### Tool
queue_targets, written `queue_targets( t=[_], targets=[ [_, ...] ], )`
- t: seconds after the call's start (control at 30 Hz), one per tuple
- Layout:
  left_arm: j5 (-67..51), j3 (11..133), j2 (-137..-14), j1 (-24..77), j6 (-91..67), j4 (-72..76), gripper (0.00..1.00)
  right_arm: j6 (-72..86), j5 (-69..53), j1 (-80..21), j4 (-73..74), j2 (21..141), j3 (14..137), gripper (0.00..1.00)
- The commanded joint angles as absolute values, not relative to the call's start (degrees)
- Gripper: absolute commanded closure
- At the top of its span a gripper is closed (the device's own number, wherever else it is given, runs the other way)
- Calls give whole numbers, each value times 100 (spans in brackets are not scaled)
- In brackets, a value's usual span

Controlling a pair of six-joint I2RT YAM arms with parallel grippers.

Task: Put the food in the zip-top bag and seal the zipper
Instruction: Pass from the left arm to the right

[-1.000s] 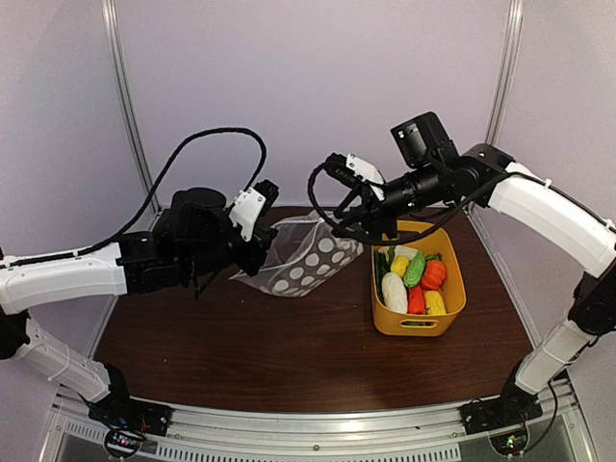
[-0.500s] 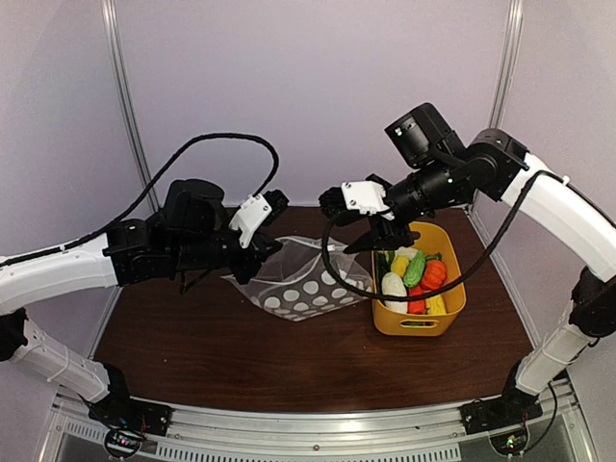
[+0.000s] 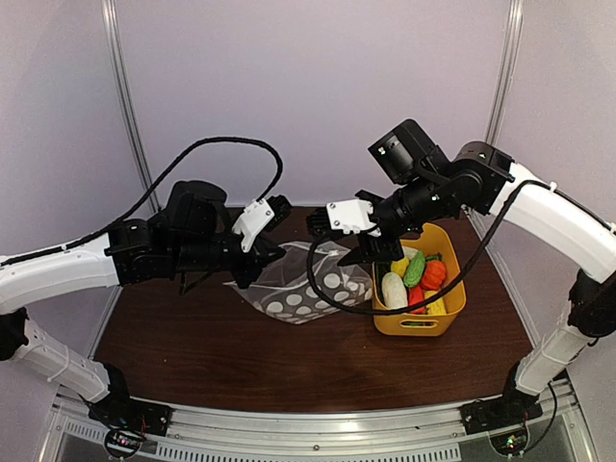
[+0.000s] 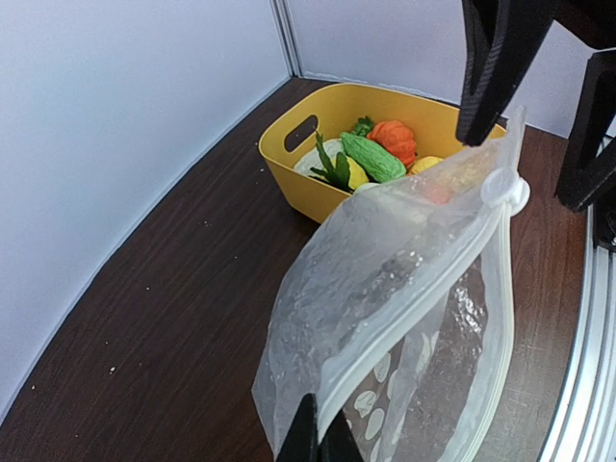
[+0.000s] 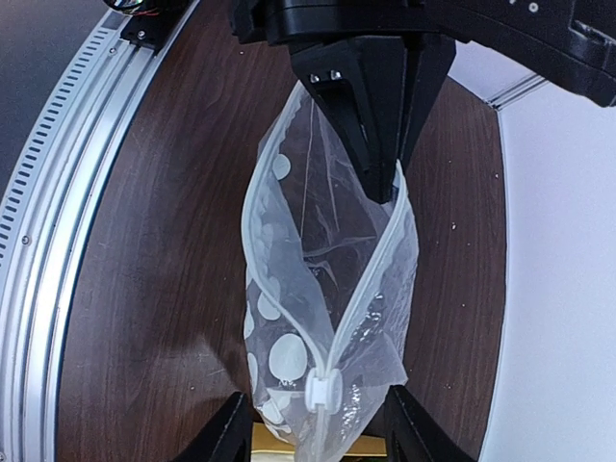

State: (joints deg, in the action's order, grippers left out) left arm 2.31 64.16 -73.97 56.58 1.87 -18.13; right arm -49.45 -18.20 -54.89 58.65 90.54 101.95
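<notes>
A: How was the left gripper (image 4: 320,433) found?

B: It was seen pinched tight on one lip of the open mouth of the zip-top bag (image 5: 318,241), so that the bag was held up by that lip above the dark wooden table (image 4: 164,318).

A: And the right gripper (image 5: 316,402)?

B: Its jaws were seen standing roughly half apart, one finger on either side of one of the bag's top corners. Nothing was gripped by them, and a gap was left on both sides in the right wrist view.

A: Where was the zipper (image 5: 371,274) located?

B: It was stretched as a pale strip between the two grippers. It was run from the left gripper's pinch to the small white slider tab (image 4: 504,190), which was set at the end nearest the right gripper, between its fingers. The strip was not pressed closed along its length.

A: How was the bag itself hung?

B: It was draped slack below the strip, with its dotted side turned toward the near edge of the table. Whether its bottom was rested on the table could not be made out.

A: And the food (image 4: 371,154)?

B: It was seen piled in the yellow basket (image 4: 289,168), with white, green, orange, red and yellow pieces together. The basket was set on the table just beside the bag, on the robot's right, under the right arm.
</notes>
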Motion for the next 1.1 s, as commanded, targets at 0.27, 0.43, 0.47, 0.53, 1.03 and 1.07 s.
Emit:
queue_targets(
  t=[0.27, 0.43, 0.47, 0.53, 1.03, 1.07],
  targets=[
    [0, 6537, -7419, 5624, 224, -1793, 100, -4932, -1576, -5510, 5695, 9178, 10191, 69],
    [-305, 6563, -7421, 5618, 220, -1822, 100, -5030, -1451, -5510, 5765, 9154, 10142, 70],
    [-348, 6579, -7427, 5624, 215, -1834, 100, -5046, -1418, -5515, 5760, 9159, 10128, 70],
    [-409, 6604, -7435, 5623, 211, -1850, 100, -5047, -1368, -5519, 5728, 9149, 10098, 72],
    [-387, 6651, -7478, 5625, 220, -1949, 100, -5138, -994, -5555, 5714, 9073, 10055, 90],
    [-393, 6665, -7491, 5625, 220, -1952, 100, -5122, -1013, -5555, 5705, 9063, 10055, 91]
  ],
)
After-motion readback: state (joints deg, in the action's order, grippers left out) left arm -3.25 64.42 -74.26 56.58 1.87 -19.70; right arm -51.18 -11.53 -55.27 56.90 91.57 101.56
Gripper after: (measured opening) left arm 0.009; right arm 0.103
